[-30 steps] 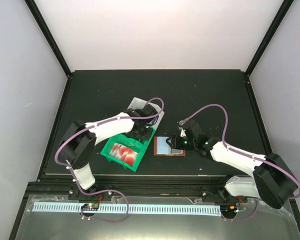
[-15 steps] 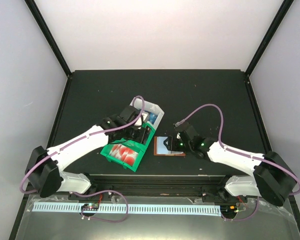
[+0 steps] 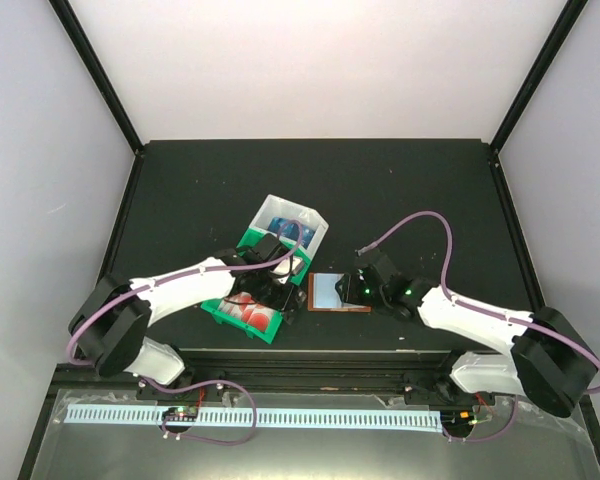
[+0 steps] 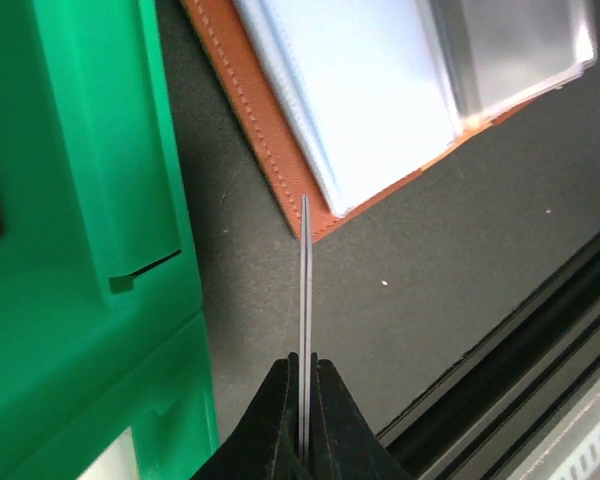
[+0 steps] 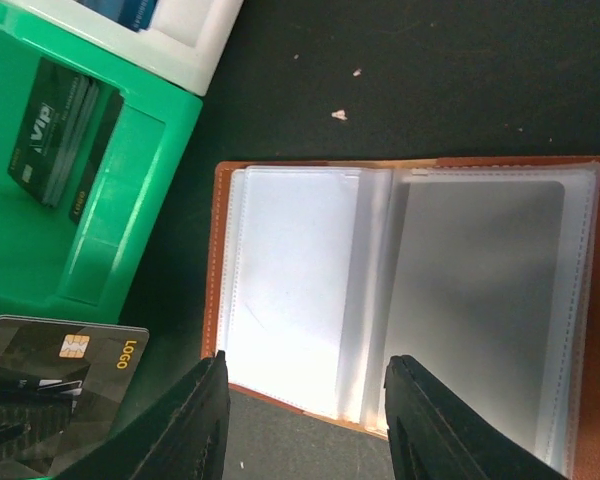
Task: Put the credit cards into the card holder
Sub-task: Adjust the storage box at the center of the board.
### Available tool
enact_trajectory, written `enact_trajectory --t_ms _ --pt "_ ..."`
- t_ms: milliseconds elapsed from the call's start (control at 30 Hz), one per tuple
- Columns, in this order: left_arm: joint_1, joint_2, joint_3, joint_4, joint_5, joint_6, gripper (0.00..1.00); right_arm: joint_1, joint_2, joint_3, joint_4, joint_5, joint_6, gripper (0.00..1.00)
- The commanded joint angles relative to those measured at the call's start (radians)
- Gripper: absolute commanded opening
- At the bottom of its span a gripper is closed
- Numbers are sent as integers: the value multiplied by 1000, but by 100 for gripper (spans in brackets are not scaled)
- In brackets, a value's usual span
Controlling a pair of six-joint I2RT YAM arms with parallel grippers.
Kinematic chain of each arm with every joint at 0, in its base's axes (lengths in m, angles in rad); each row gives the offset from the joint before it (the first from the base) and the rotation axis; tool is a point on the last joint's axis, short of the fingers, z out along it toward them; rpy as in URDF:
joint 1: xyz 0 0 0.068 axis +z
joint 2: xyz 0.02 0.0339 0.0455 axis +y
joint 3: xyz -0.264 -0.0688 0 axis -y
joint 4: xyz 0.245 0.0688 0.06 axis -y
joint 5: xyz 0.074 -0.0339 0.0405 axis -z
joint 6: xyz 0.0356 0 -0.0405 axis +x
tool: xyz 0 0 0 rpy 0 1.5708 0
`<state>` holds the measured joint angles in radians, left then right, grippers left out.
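The left gripper (image 4: 302,378) is pinched narrow on one black card (image 4: 304,280), a thin stiff rectangle that stands edge-on straight out from its fingertips. In the right wrist view the card's face shows a metal chip and the word LOGO. The card's far end reaches the stitched corner of the card holder (image 5: 221,260); whether it touches cannot be told.

Just to that gripper's left in its own view is the one tray (image 5: 150,170), smooth moulded plastic, green with a white end. It has three compartments. The middle one has a small stack of black cards (image 5: 55,130), the white end has blue cards (image 3: 292,233), and the near one has red-and-white cards (image 3: 250,312). The number in each stack cannot be told.

The right gripper (image 5: 308,400) is partly open and holds nothing. The single holder lies open flat directly ahead of and between its fingers. It is brown leather with two glossy clear pocket leaves showing. All rests on a dark matte table (image 5: 460,70).
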<state>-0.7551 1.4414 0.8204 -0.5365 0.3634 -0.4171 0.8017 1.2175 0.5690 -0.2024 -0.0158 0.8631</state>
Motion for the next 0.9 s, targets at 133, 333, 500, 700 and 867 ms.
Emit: enact_trajectory --t_ms 133,333,500,700,867 --pt "5 20 9 -76 -188 20 2 3 25 18 2 26 1 45" --pt "40 8 5 -114 -266 26 1 2 30 22 4 24 1 45" --pt "79 -13 1 -120 -295 36 2 2 24 23 3 19 1 45" --pt "79 -102 3 -39 -71 60 2 2 -9 17 86 -109 -34 46" --pt "80 -211 21 59 154 -7 2 3 -90 -8 247 -286 -29 56"
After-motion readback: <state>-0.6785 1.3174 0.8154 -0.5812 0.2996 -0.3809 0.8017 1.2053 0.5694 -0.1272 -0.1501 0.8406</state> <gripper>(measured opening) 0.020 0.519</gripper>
